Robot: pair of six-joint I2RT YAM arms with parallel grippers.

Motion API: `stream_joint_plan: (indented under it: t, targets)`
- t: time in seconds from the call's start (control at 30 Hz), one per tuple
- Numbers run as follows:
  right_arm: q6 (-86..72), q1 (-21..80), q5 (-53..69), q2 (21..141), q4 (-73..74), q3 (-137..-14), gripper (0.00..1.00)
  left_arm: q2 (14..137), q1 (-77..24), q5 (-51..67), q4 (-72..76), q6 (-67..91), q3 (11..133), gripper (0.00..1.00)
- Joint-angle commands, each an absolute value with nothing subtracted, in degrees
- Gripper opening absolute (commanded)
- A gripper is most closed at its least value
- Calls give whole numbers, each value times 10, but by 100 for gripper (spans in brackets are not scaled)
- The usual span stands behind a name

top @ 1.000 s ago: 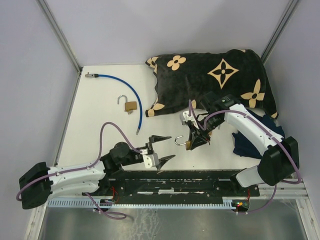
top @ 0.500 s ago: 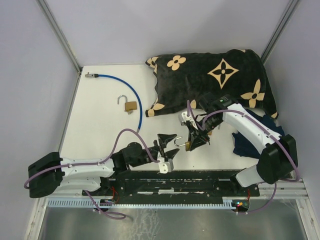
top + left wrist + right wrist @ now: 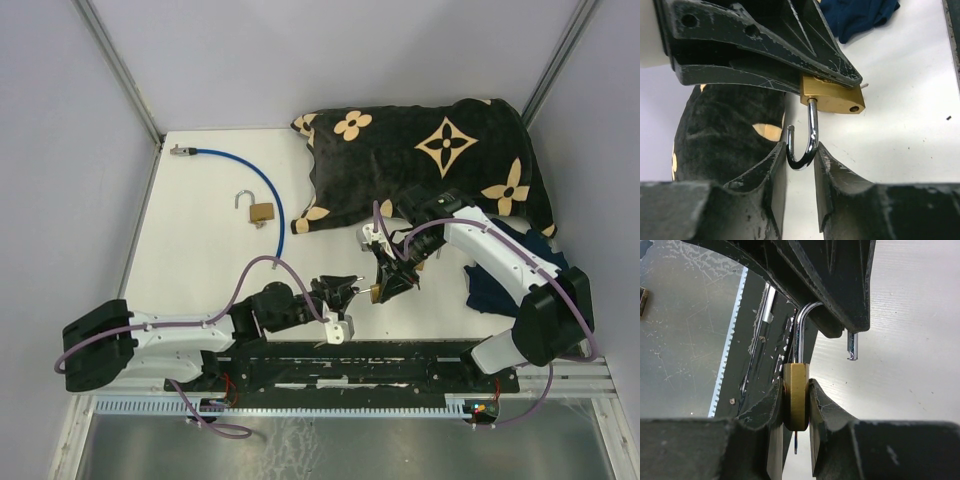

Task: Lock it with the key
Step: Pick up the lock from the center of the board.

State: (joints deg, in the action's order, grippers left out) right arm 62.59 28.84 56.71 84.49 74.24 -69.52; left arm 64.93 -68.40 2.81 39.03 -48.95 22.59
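Observation:
A brass padlock (image 3: pixel 796 395) is held off the table with my right gripper (image 3: pixel 796 386) shut on its flat sides. Its chrome shackle (image 3: pixel 812 125) stands open, and the bend of the shackle sits between my left gripper's (image 3: pixel 801 152) fingertips, touching both. In the top view the two grippers meet at the padlock (image 3: pixel 376 291) near the table's front middle, the left gripper (image 3: pixel 352 287) coming from the left and the right gripper (image 3: pixel 386 284) from behind. A thin blade (image 3: pixel 796 444), which looks like the key, pokes out of the padlock's underside.
A second brass padlock (image 3: pixel 260 212) with an open shackle lies beside a blue cable (image 3: pixel 240 162) at the back left. A black cloth with tan flowers (image 3: pixel 430 150) covers the back right, and a dark blue cloth (image 3: pixel 495 285) lies under the right arm. The black base rail (image 3: pixel 380 360) runs along the near edge.
My left arm has reached to the right up to the padlock, and its jaws have narrowed from wide open onto the shackle. The right gripper has kept the padlock still.

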Motion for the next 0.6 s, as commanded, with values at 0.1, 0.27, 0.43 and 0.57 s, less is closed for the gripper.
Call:
stream_joint_plan:
  t: [0.1,0.27,0.43,0.57]
  targets:
    - [626,292,602,843,749,-721,2,645,-687,31,386,-430,248,28]
    - [612,293,586,840,736,-721,2,626,-687,54,345,-353,260,27]
    - [584,292,556,829,711,-715,2,616,-687,79,323,-254,266,28]
    - [584,293,555,824,709,-712,2,606,-686,92,361,-166,253,31]
